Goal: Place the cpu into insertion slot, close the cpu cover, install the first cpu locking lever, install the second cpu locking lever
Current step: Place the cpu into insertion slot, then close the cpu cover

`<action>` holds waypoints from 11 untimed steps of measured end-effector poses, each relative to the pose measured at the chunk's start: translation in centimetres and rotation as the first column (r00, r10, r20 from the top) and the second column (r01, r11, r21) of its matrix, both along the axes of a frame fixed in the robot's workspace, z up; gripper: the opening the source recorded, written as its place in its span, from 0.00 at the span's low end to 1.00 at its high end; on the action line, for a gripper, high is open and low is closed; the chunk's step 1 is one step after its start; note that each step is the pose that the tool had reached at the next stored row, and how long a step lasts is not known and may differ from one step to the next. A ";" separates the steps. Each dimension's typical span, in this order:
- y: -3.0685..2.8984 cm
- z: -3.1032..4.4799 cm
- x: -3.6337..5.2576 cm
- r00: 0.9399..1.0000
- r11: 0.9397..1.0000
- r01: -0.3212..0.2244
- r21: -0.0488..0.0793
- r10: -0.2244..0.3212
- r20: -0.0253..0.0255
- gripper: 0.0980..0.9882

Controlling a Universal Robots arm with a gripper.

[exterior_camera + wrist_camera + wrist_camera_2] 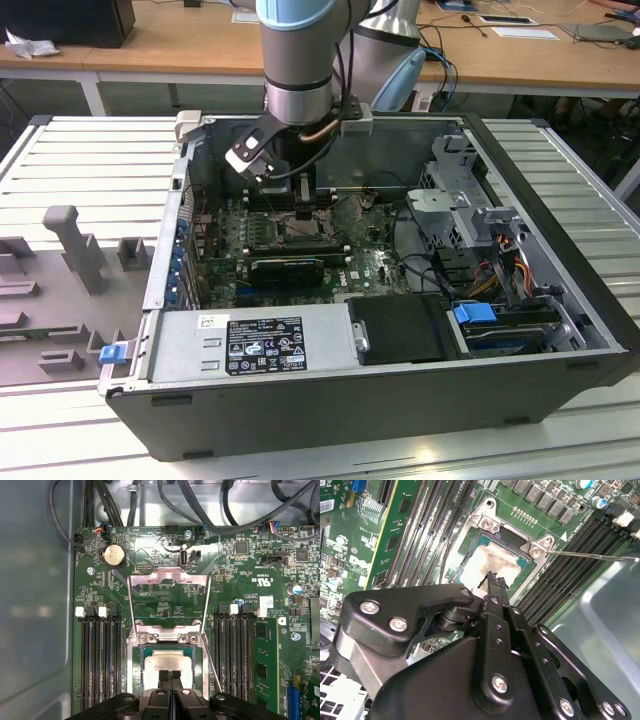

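Observation:
The cpu (167, 661), a pale silvery square, lies flat in the insertion slot (135, 672), whose metal rim frames it on the green motherboard. My gripper (169, 673) is shut, its two black fingertips pressed together just over the chip's near edge. The second wrist view also has the gripper (492, 576) at the cpu (490, 560). The cpu cover (167, 575) is swung open, tilted back from its hinge beyond the socket. A thin wire locking lever (214, 667) stands free beside the socket. In the exterior view my gripper (305, 205) reaches down into the open computer case.
Black memory slots (100, 660) flank the socket on both sides. A coin battery (113, 556) and cables (200, 510) lie beyond the cover. The grey case wall (35, 605) runs close alongside. A power supply (250, 345) and drive bay (470, 210) fill the case.

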State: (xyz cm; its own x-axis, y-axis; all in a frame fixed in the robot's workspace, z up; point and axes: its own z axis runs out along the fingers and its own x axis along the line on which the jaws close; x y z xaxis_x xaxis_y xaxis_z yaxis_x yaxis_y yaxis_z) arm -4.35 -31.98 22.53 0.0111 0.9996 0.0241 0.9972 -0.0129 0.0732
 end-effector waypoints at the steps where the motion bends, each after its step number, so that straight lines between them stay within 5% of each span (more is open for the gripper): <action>1: 0.00 0.07 0.00 1.000 1.000 0.000 0.000 0.000 0.000 0.01; 11: 0.00 0.68 0.00 1.000 1.000 0.000 0.000 0.000 0.000 0.01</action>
